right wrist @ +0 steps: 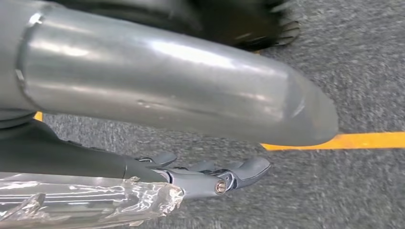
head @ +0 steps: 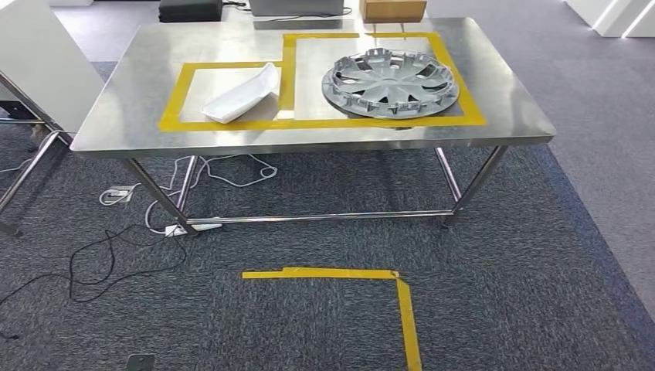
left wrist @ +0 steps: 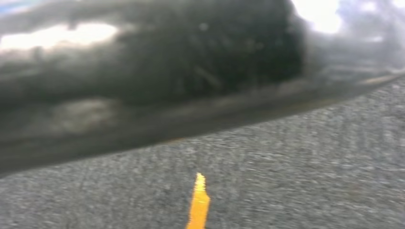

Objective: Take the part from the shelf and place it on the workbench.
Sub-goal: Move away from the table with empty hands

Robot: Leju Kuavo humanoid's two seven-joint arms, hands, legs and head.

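Observation:
A white curved part (head: 243,94) lies on the steel workbench (head: 139,85), inside the left yellow-taped square. A grey wheel cover (head: 390,83) lies flat in the taped square to its right. In the right wrist view my right hand (right wrist: 210,179) hangs over the grey carpet with its dark fingers (right wrist: 248,168) stretched out and nothing between them. Its thick silver thumb (right wrist: 167,81) stands apart above them. Crinkled clear film (right wrist: 95,200) lies beside the wrist. The left wrist view is blurred, with carpet and a strip of yellow tape (left wrist: 198,205).
The workbench stands a step ahead across grey carpet. A yellow tape corner (head: 347,274) marks the floor before it. Cables (head: 116,255) trail on the floor at the left. A white panel (head: 39,62) stands at the far left, and a cardboard box (head: 392,9) behind the bench.

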